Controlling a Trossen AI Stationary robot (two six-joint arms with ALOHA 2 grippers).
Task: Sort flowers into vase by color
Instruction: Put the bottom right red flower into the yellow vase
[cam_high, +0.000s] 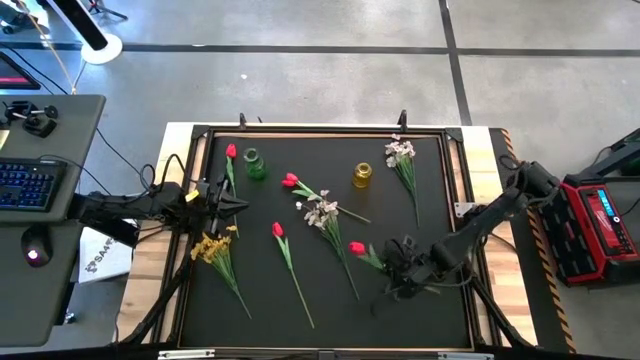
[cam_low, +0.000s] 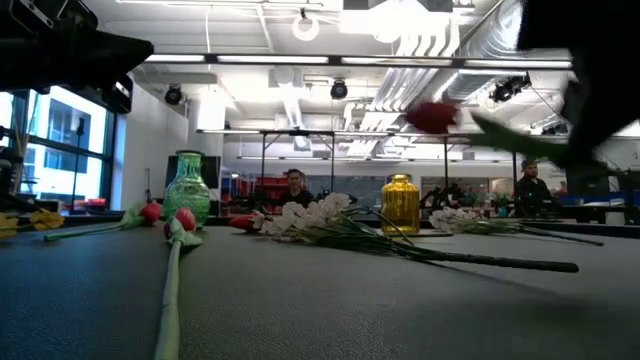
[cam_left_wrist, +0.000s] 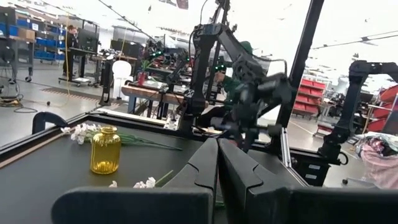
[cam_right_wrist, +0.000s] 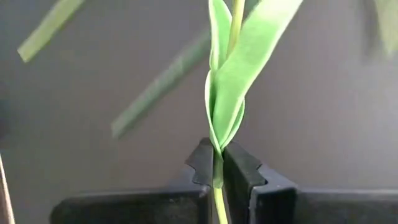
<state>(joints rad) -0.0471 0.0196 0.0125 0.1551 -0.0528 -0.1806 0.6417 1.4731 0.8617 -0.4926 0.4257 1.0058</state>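
My right gripper (cam_high: 398, 266) is near the table's right front, shut on a red tulip (cam_high: 357, 248). In the low view the tulip's head (cam_low: 432, 117) hangs high above the tabletop. My left gripper (cam_high: 226, 205) waits shut at the table's left, touching nothing. A green vase (cam_high: 255, 165) and a yellow vase (cam_high: 362, 176) stand upright toward the far side. Lying flat on the mat are other red tulips (cam_high: 277, 230), a yellow spray (cam_high: 212, 245) and two white sprays (cam_high: 320, 210), (cam_high: 400, 152). My right gripper pinches the tulip's thin green stem (cam_right_wrist: 217, 148) between its two fingers (cam_right_wrist: 244, 173), just below where the leaves wrap the stem. The fingers slant down from the table's right side. The flower is lifted, its red head toward the table's middle.
A raised frame (cam_high: 320, 130) borders the black mat. One red tulip (cam_high: 231, 153) lies beside the green vase and another (cam_high: 290, 181) lies next to the middle white spray. People show in the room beyond the table's far edge.
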